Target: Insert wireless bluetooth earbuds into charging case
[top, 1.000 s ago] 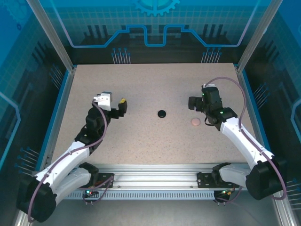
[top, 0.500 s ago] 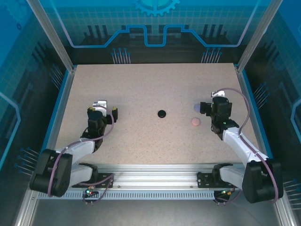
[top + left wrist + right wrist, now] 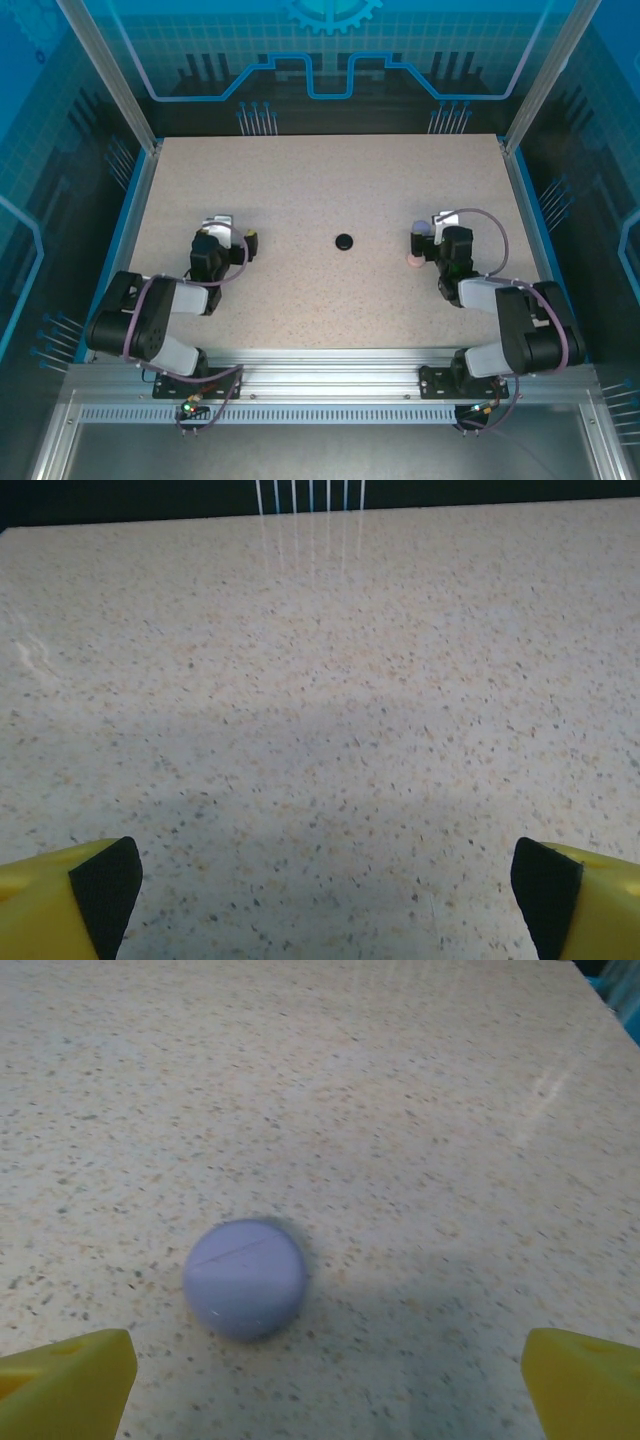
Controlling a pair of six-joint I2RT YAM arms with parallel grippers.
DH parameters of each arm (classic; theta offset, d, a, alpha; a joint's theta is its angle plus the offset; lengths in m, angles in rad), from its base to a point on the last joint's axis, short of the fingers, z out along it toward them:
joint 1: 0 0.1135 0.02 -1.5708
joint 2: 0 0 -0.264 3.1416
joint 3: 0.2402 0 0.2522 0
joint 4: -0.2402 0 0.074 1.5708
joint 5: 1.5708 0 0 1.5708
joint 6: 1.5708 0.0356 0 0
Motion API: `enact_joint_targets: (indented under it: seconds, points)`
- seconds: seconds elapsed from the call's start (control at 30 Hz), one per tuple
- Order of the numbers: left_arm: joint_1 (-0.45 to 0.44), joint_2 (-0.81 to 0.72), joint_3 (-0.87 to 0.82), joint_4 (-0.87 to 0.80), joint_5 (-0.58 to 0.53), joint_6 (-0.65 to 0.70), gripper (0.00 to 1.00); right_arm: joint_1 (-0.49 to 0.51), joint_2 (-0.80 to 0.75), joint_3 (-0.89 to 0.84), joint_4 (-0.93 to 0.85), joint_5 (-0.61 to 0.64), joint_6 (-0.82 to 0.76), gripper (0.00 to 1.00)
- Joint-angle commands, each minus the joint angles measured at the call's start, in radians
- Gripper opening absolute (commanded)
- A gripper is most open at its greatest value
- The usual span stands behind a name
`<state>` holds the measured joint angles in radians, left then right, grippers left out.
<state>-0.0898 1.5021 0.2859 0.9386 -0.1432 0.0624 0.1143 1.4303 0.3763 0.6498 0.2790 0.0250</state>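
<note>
Hovering low with left gripper (image 3: 325, 890) and right gripper (image 3: 325, 1385) both spread wide, empty. Facing closed lilac charging case (image 3: 245, 1278), left of centre in the right wrist frame. Likely to skid or roll away if nudged off-centre by one finger.

- The top camera hangs above and behind my arm bases (image 3: 195, 385), looking down and forward. From well back it takes in the whole bench (image 3: 330, 300), right up to the far wall (image 3: 330, 60).
- My left wrist camera rides low, just behind my left pincer (image 3: 320, 905). It looks forward across the speckled bench to its far edge, with the yellow fingertips (image 3: 40, 895) in the lower corners.
- My right wrist camera sits low and close behind my right pincer (image 3: 325, 1385), tilted down onto the bench.
- The right wrist and top views share the lilac round case (image 3: 245, 1278).
</note>
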Motion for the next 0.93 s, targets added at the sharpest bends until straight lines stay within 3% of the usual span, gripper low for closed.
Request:
enact_joint_targets:
  seconds: [0.0,0.03,0.2,0.9]
  points:
    - [0.028,0.011,0.052,-0.002,0.058,0.004,0.99,-0.001,0.087,0.019,0.205,-0.055,-0.039,1.00]
    - [0.035,0.009,0.074,-0.052,0.068,-0.005,0.99,-0.019,0.070,0.037,0.127,-0.082,-0.019,1.00]
    - [0.090,0.018,0.126,-0.139,0.113,-0.060,0.99,-0.045,0.073,0.040,0.133,-0.120,-0.001,1.00]
    - [0.077,0.018,0.121,-0.129,0.063,-0.061,0.99,-0.050,0.073,0.041,0.129,-0.131,-0.005,1.00]
